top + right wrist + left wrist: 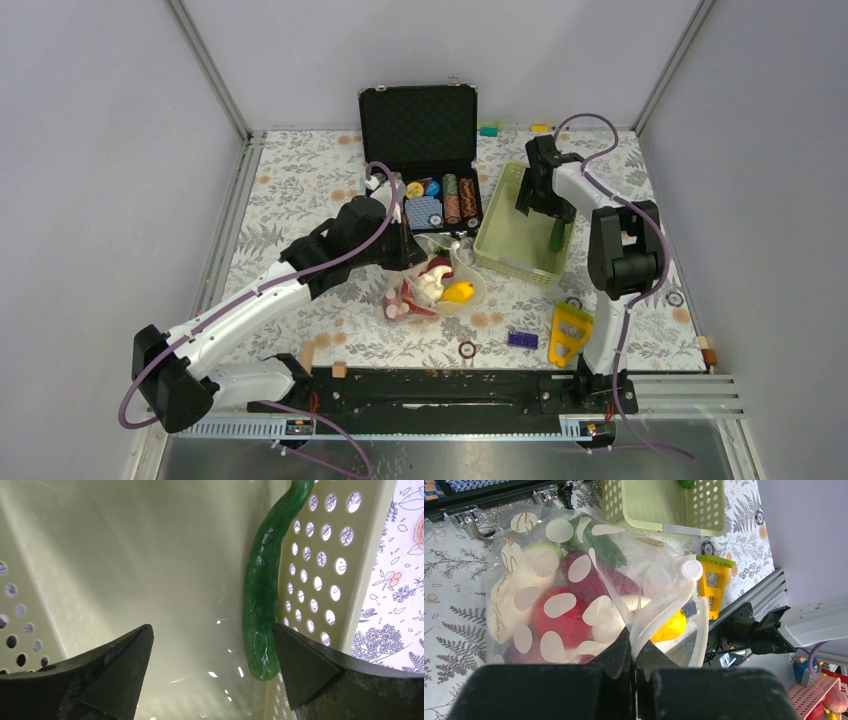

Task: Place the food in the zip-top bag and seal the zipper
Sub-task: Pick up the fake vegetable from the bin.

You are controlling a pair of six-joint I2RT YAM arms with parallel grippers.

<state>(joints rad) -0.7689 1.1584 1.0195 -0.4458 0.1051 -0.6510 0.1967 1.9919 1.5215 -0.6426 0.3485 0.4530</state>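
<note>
One cucumber lies by the spread right pincer; left pincer pinches one filled zip-top bag

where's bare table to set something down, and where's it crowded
The far-left stretch between the side rail and the black case is bare. Crowded: the middle, where case, bag and basket meet, and near right around the yellow tool.
</note>
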